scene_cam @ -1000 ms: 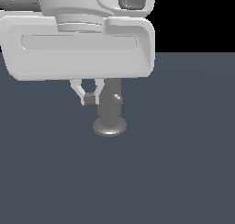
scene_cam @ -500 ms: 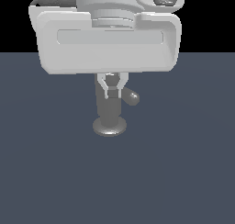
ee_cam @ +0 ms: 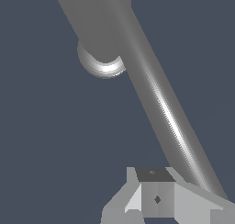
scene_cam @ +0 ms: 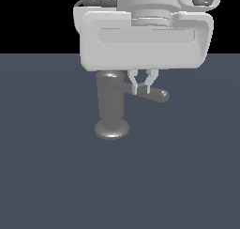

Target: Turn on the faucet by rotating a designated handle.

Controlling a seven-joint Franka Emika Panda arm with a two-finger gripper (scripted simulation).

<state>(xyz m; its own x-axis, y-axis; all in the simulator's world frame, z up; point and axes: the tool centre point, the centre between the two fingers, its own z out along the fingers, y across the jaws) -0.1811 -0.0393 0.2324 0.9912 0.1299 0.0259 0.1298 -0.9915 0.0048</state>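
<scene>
The faucet (scene_cam: 111, 103) is a dull grey upright cylinder on a round disc base (scene_cam: 112, 129). Its handle (scene_cam: 152, 94), a thin grey rod with a rounded tip, sticks out towards the exterior view's right. My gripper (scene_cam: 142, 86) hangs from the big white hand directly over the rod's middle, and its fingertips (scene_cam: 135, 88) reach down to the rod. The fingers look apart, with the rod showing between them. In the wrist view the handle (ee_cam: 170, 117) runs alongside the gripper (ee_cam: 156, 193), and the faucet (ee_cam: 98, 21) rises over its shiny base (ee_cam: 104, 68).
The faucet stands on a flat dark blue-grey floor (scene_cam: 56, 176). A black background lies beyond its far edge. The white hand (scene_cam: 145, 40) leaves the faucet's top in sight.
My hand has moved towards the exterior view's right. The handle has swung with it, from a short end-on knob beside the cylinder to a long rod pointing right.
</scene>
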